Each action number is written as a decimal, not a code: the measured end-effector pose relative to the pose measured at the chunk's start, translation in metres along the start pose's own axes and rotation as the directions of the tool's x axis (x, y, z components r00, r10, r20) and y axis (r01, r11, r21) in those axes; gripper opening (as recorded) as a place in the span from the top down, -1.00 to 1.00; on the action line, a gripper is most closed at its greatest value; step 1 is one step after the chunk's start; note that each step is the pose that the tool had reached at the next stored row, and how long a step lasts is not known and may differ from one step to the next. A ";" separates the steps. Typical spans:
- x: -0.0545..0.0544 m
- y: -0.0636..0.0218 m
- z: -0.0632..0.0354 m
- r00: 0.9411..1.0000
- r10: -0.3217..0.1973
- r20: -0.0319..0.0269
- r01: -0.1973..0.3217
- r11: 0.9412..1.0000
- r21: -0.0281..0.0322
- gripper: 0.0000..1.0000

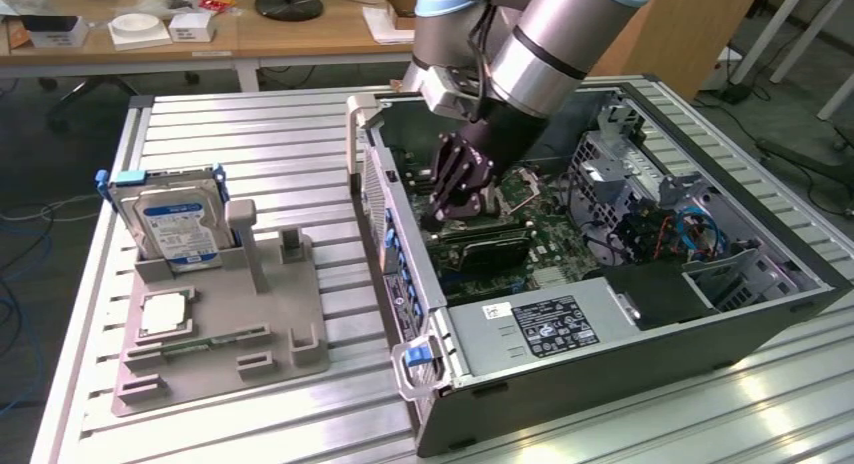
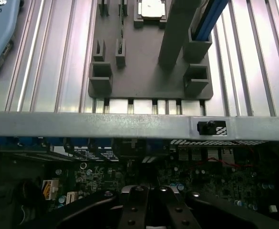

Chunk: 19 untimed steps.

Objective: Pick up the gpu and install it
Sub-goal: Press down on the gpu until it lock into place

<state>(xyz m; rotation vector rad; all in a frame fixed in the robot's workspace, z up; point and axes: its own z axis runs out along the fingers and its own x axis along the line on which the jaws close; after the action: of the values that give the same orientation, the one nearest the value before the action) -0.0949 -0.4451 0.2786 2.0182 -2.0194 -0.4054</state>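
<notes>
tool: your tool [image 1: 447,216] is down inside the open computer case [image 1: 694,329], its black fingers [image 2: 135,210] close together, tips right over the card.
card: the gpu [image 1: 483,246] lies in the case on the green board [image 1: 561,246], a dark slim card just under the tool; you cannot tell from here whether the fingers pinch its edge or only touch it.
arm: the silver and black arm [image 1: 547,54] slants down into the case from the top of the exterior view.
case: it lies on its side on the ribbed metal tabletop [image 1: 254,134], side panel off, a grey power box with a label [image 1: 561,324] at the near end, blue cables [image 1: 694,229] toward the exterior view's right.
case wall: in the wrist view you see a grey metal wall [image 2: 106,125] across the frame, with the dark board below it.
holder: a grey parts holder [image 1: 220,354] sits on the tabletop, well apart from the case, on the exterior view's left.
holder contents: a hard drive [image 1: 178,229] with a blue and white label stands upright at its far end; a square silver chip [image 1: 163,314] lies flat nearer you.
</notes>
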 end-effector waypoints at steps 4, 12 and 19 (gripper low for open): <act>0.000 -0.0088 -0.0028 1.000 0.000 0.000 0.000 1.000 -0.004 0.80; 0.002 -0.0094 -0.0030 1.000 0.000 0.000 0.000 0.996 -0.084 0.80; 0.007 -0.0140 -0.0050 1.000 0.001 0.001 0.000 0.989 -0.145 0.80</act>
<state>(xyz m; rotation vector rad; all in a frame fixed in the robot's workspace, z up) -0.0801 -0.4523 0.2779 1.9306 -1.9310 -0.5374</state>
